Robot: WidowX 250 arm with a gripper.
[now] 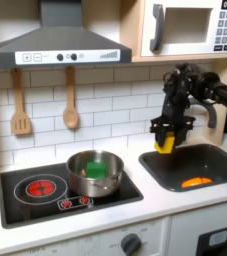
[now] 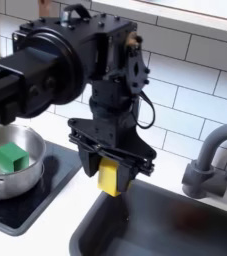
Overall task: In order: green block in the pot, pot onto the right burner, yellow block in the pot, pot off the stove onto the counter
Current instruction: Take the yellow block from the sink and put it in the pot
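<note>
Toy kitchen scene with a black robot arm reaching over the sink (image 1: 195, 165). In the first exterior view, the gripper (image 1: 165, 142) hangs above the dark grey basin, near its left edge, with its fingers closed on the yellow block (image 1: 165, 145), which is held in the air, clear of the sink floor. A flat orange piece (image 1: 196, 182) lies on the bottom of the sink toward the first exterior view's right.

To the first exterior view's left of the sink sits the glossy black stove (image 1: 30, 205), set into the pale surface (image 1: 175, 205). The silver pot (image 1: 93, 172) stands on the right burner, and the green block (image 1: 95, 170) rests inside it. The left burner's red ring (image 1: 40, 187) is uncovered. Two wooden utensils (image 1: 70, 98) hang on the white tiled wall behind the stove, beneath a grey range hood (image 1: 57, 45), and a microwave (image 1: 190, 25) is mounted at the upper right.

In the second exterior view, the gripper (image 2: 109, 175) is seen close up, pointing downward with the yellow block (image 2: 109, 177) clamped between its two fingers, just above the sink's (image 2: 165, 225) far-left rim. The grey faucet (image 2: 210, 160) arches at the second exterior view's right. At the left edge, the pot (image 2: 20, 180) holds the green block (image 2: 10, 156).
</note>
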